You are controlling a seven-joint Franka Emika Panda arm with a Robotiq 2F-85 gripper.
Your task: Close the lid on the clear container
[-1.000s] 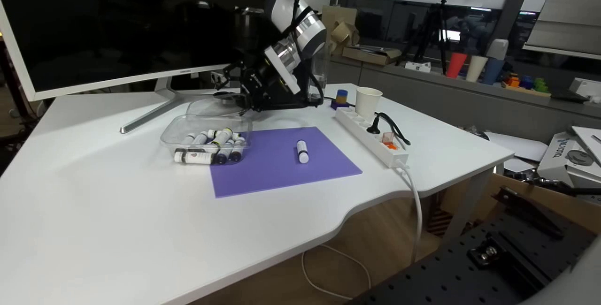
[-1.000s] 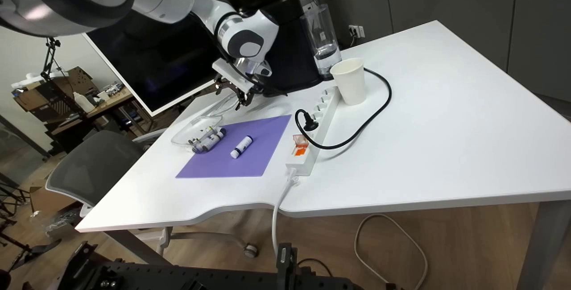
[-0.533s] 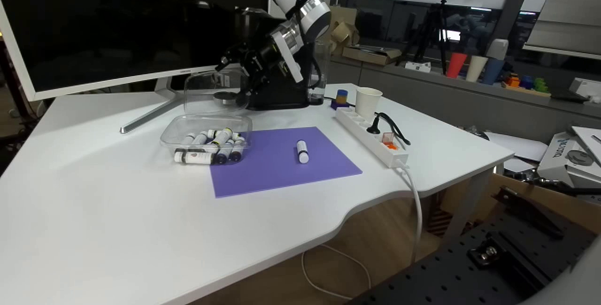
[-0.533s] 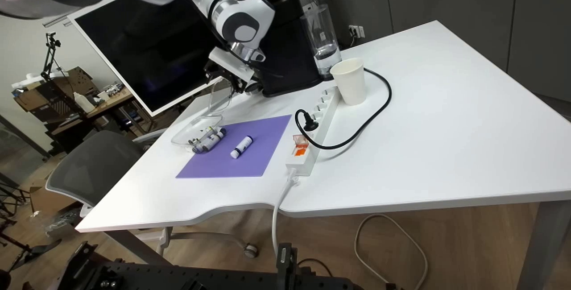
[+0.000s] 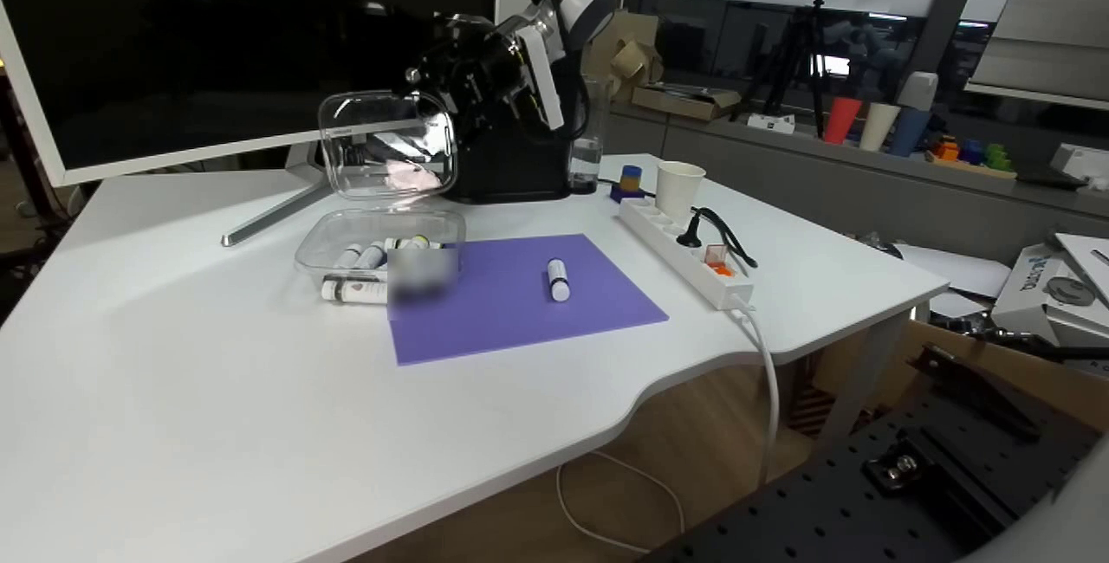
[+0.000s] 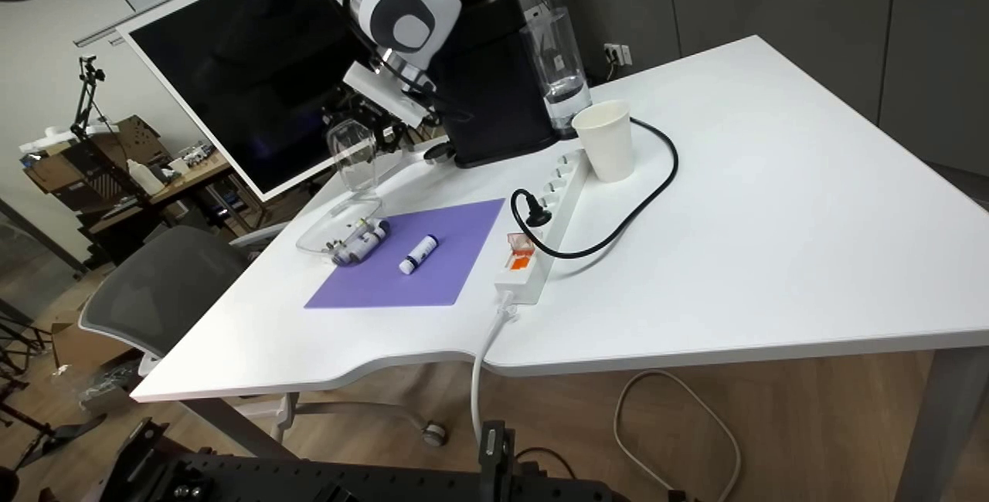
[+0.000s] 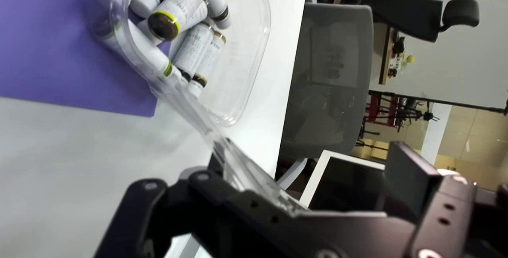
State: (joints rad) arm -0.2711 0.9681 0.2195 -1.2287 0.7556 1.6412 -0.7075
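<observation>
The clear container sits on the table at the left edge of the purple mat, holding several white cylinders. It also shows in an exterior view and in the wrist view. The lid stands nearly upright at the container's back edge and appears joined there. In the wrist view the lid is seen edge-on, leaning against one finger. My gripper is open, its fingers wide apart, behind the lid. It also shows in an exterior view. A blurred patch covers the container's right front in that view.
The purple mat bears one loose white cylinder. A monitor stands behind the container. A black box and clear pitcher stand close to the arm. A power strip and paper cup stand right of the mat.
The lid has swung up from lying low behind the container to nearly upright. My gripper has risen and moved back with it. The container and mat have not moved.
</observation>
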